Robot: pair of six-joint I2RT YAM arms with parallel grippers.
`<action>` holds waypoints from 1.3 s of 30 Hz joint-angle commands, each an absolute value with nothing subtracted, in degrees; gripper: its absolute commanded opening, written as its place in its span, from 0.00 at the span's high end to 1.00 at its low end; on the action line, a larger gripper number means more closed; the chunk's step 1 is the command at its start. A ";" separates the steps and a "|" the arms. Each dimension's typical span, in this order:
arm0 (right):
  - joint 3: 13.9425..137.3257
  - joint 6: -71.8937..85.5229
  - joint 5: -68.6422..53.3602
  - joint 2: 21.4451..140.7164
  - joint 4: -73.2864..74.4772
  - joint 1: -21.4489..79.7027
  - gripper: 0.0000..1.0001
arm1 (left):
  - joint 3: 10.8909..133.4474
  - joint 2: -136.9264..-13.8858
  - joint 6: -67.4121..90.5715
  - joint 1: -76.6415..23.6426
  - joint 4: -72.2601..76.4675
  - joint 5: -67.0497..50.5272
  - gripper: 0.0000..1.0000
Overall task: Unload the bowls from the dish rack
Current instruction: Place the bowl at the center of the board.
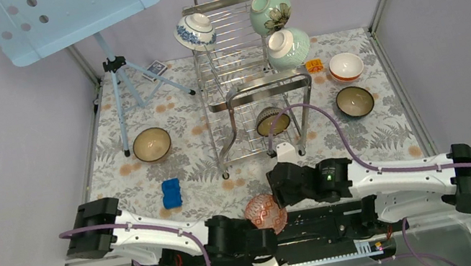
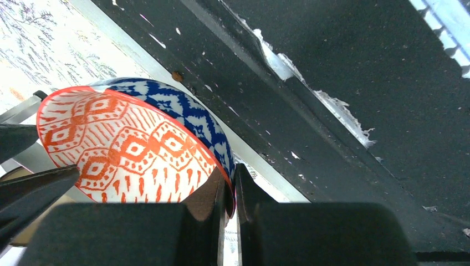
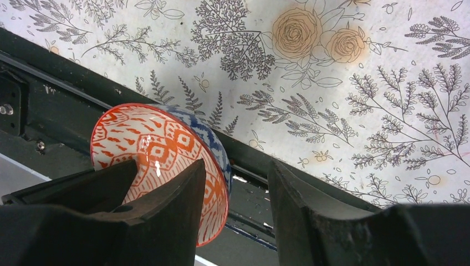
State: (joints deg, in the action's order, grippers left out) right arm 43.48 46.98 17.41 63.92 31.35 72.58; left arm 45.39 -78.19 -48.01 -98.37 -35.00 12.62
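Ceramic, glossy and hard, a small round red-patterned bowl [image 1: 265, 213] hangs in the air over the middle of the tabletop's near edge, above the black rail that carries the two arms. Its inside is white with an orange-red geometric pattern, and its outside is blue and white. It is tilted steeply on its side.

The left gripper [image 2: 231, 185] is clamped on the bowl's rim, one finger inside and one outside, with the jaws almost together on the thin wall. The right gripper [image 3: 237, 172] stands apart around another part of the same rim. One finger reaches into the bowl, and the other is outside with a clear gap to the wall, so it grips nothing yet.

My judgement is that the bowl is stiff, fairly heavy for its size, slick with glaze, and would chip or shatter if dropped on the rail. The rim is the only part thin enough to pinch. A hold there wants a finger on each face, set deep, because a shallow pinch could let the bowl swivel or slip.

Behind, the tall shiny steel wire dish rack [image 1: 266, 82] stands towards the tabletop's far edge.
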 commanded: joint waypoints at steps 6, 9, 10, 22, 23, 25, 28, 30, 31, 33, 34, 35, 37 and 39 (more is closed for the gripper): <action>46.13 46.87 19.98 66.36 30.42 74.87 0.51 | 48.99 -75.94 -47.23 -98.91 -33.55 11.20 1.00; 46.36 46.60 19.16 67.62 30.58 75.12 0.56 | 49.21 -75.85 -46.77 -98.96 -33.51 10.95 1.00; 46.32 46.58 18.82 68.06 30.59 75.29 0.58 | 49.24 -75.77 -46.64 -98.96 -33.49 10.88 1.00; 44.82 48.61 17.72 68.94 30.37 77.21 0.85 | 49.22 -75.67 -44.14 -99.32 -33.03 11.28 1.00; 44.78 48.82 17.75 68.72 30.33 77.25 0.90 | 49.22 -75.63 -43.69 -99.32 -32.85 11.24 1.00; 44.67 49.24 17.95 68.04 30.22 77.30 0.98 | 49.14 -75.72 -42.58 -99.32 -32.13 11.56 1.00; 44.50 49.77 19.02 66.87 30.73 77.34 1.00 | 48.96 -75.83 -39.88 -99.32 -31.16 12.98 1.00; 44.35 49.91 19.76 65.99 31.37 77.34 1.00 | 49.02 -75.68 -37.70 -99.32 -30.62 15.06 0.86; 44.19 49.99 20.10 65.54 31.64 77.34 1.00 | 49.11 -75.59 -36.34 -99.32 -30.63 15.90 0.70; 43.56 50.05 20.59 64.61 32.00 77.34 1.00 | 48.90 -74.71 -33.01 -99.32 -30.16 17.54 0.49; 43.13 50.09 20.80 64.16 32.12 77.34 1.00 | 48.54 -73.92 -31.35 -99.32 -29.73 18.30 0.40; 42.68 50.37 21.08 63.63 32.40 77.34 1.00 | 48.01 -72.94 -29.68 -99.33 -29.14 19.20 0.25; 42.02 50.74 21.66 62.58 32.91 77.34 1.00 | 47.10 -70.78 -26.07 -99.32 -27.86 22.41 0.02; 41.68 51.02 22.61 61.35 33.92 77.34 1.00 | 46.29 -68.36 -22.79 -99.32 -26.75 26.01 0.01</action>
State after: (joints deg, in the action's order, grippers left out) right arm 42.06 48.56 18.87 64.47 32.91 77.21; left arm 46.44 -73.60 -31.77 -99.22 -31.66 18.20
